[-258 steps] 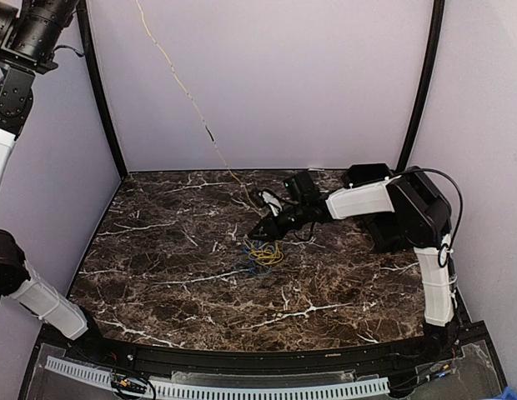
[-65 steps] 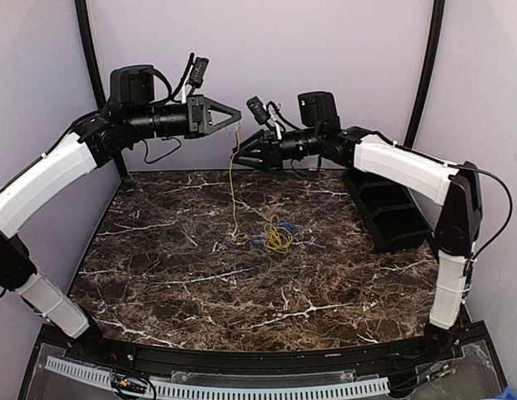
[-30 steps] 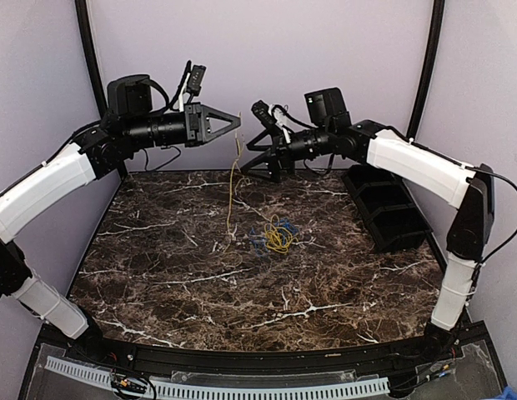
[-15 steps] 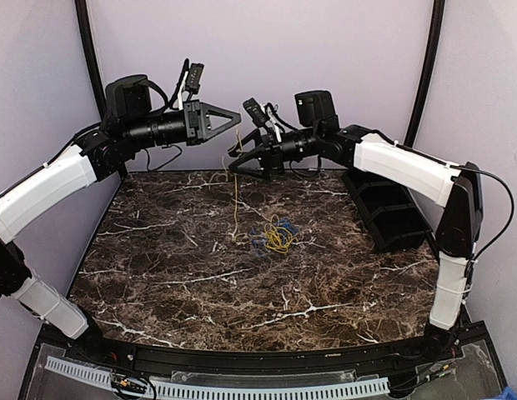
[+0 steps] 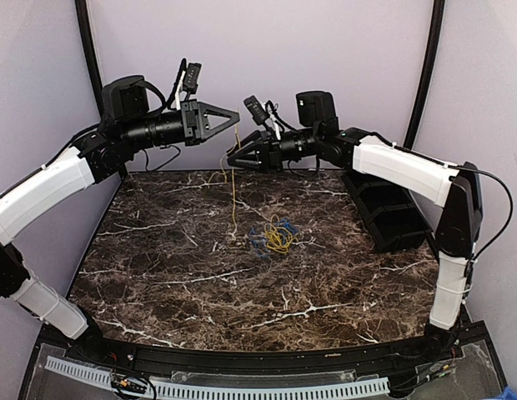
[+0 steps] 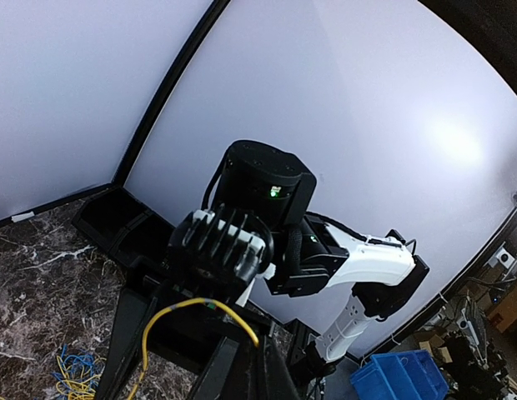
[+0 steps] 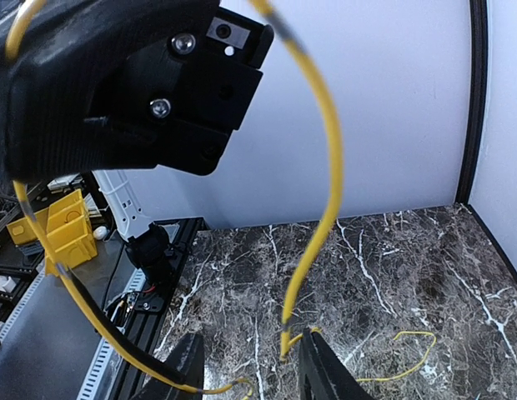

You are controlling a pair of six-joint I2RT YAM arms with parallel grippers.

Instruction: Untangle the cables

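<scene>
Yellow cable [image 5: 233, 193]: hung at upper centre of the frame, pinched in the closed left gripper [image 5: 235, 117].
Right gripper [image 5: 232, 160]: brought back to the strand, fingers parted around it.
Tangle [image 5: 273, 237]: left at frame centre.
Progress: one strand judged nearly freed.

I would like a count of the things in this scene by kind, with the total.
Arms: 2 (left arm, right arm)
Bin: 1
Cable pile: 1
Lifted yellow cable: 1
Total: 5
</scene>
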